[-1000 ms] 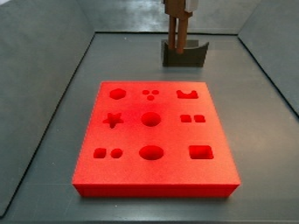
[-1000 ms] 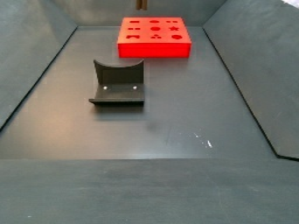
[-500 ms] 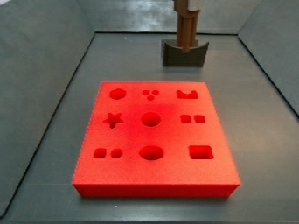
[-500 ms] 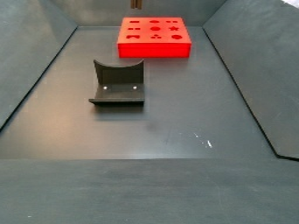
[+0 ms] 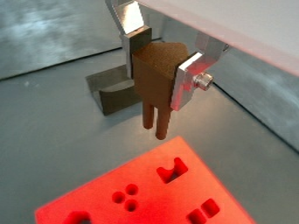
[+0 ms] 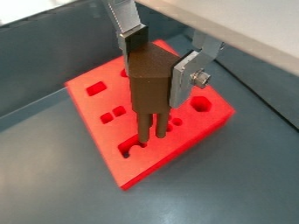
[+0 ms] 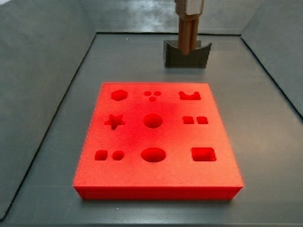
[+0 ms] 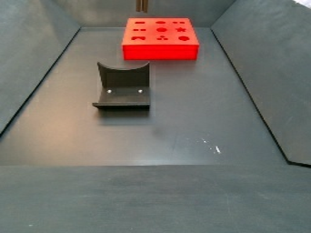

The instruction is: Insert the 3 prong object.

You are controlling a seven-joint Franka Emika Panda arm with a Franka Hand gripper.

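Observation:
My gripper [image 5: 162,66] is shut on the 3 prong object [image 5: 152,87], a slim dark brown peg held upright with its thin prongs [image 5: 155,122] pointing down. Both wrist views show it between the silver fingers [image 6: 184,74]. In a side view the gripper [image 7: 187,9] holds the peg [image 7: 186,34] in the air at the far end, in front of the fixture [image 7: 186,56] and beyond the red board [image 7: 154,133]. The board has a three-hole socket [image 7: 151,94] near its far edge. The prongs touch nothing.
The red board [image 8: 161,38] carries several shaped cut-outs, among them a star, circles, squares and a U-notch [image 7: 189,95]. The dark fixture [image 8: 122,86] stands on the grey floor. Sloping grey walls [image 7: 59,53] close the bin on both sides.
My gripper has moved a little on the level with the peg in it, and the peg's lower end stays at about the same height. The board and the fixture have not moved.

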